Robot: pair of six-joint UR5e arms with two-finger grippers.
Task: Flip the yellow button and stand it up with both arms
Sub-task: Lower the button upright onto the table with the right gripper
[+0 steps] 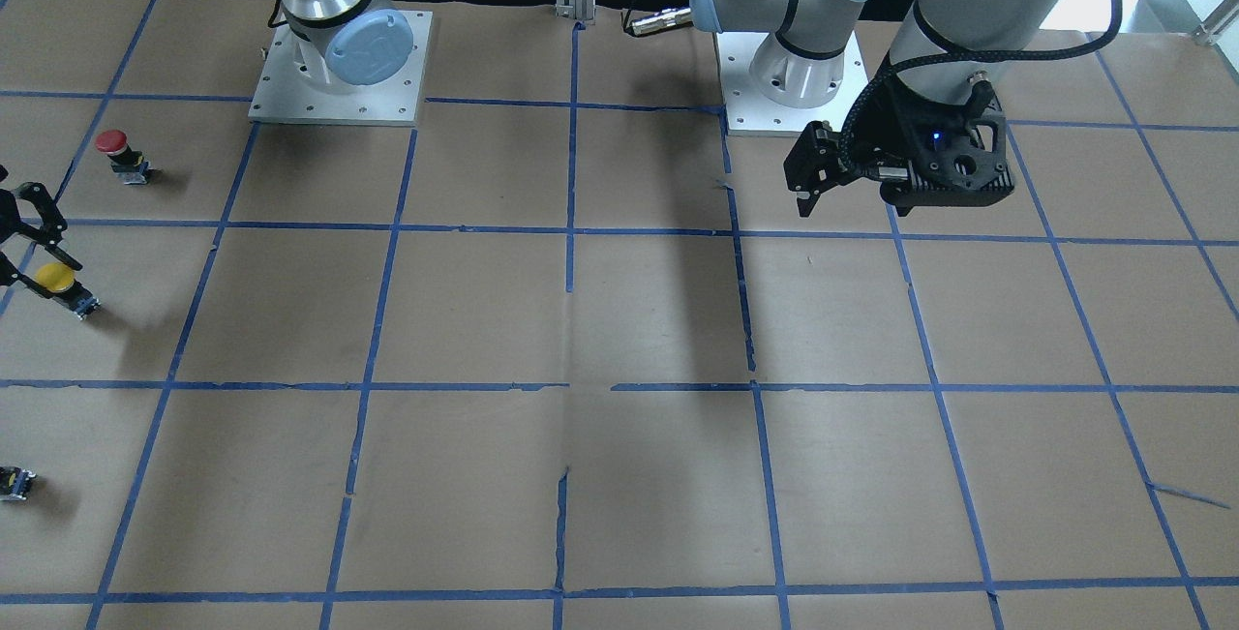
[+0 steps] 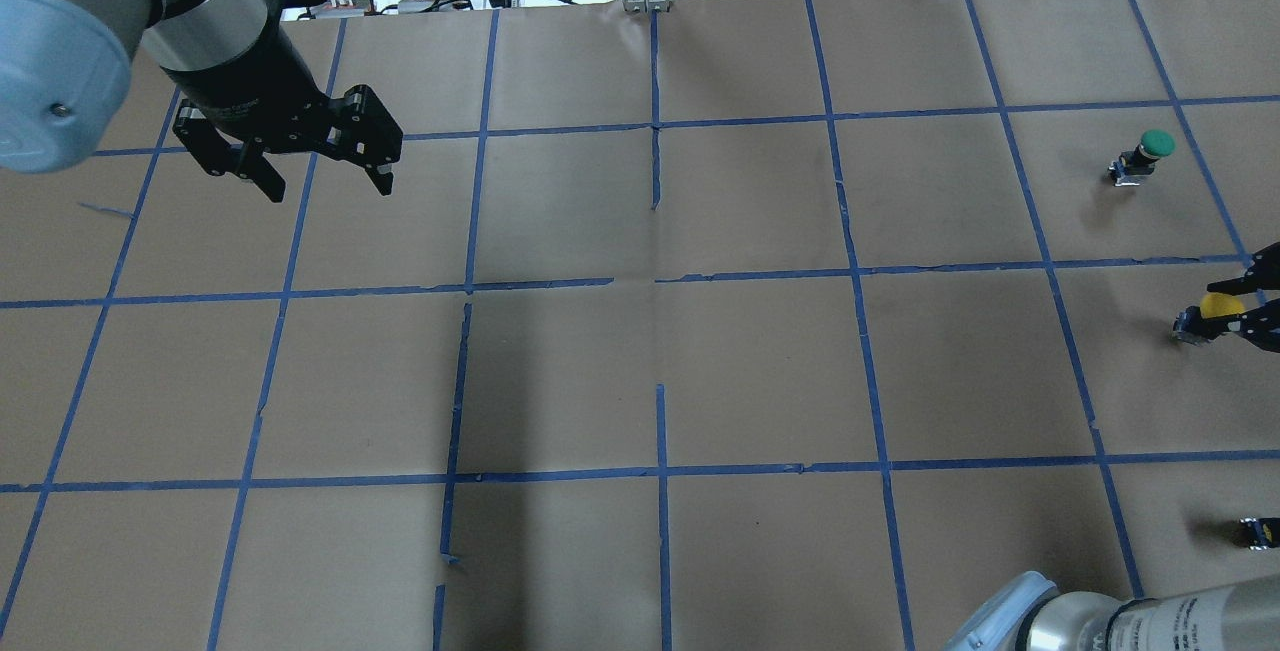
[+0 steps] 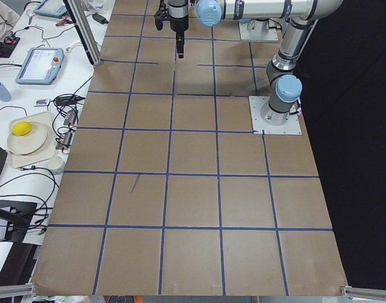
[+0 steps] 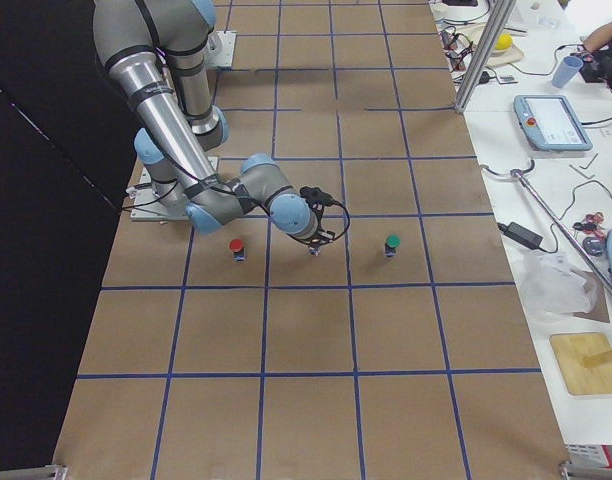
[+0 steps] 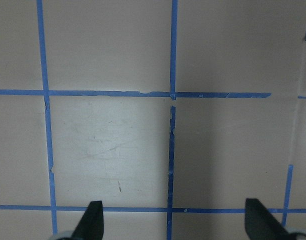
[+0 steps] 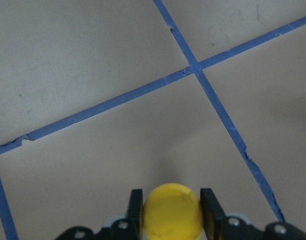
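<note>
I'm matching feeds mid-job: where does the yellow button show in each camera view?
Front-facing: yellow button at the far left edge, mid-height.
Overhead: far right edge, mid-height.
Exterior left: cannot make it out.
Exterior right: centre, between the red button and the green button.
Left wrist: not in it.
Right wrist: bottom centre.
Shared landmark: the right hand, fingers either side of the cap.

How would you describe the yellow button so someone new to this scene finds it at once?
On the brown-papered table, at the robot's right-hand end, two small push-buttons stand, and a third is held up between them. The yellow button is the middle one, between the fingers of the right gripper. The red button sits nearer the robot, the green button farther; only this cap is yellow.
</note>
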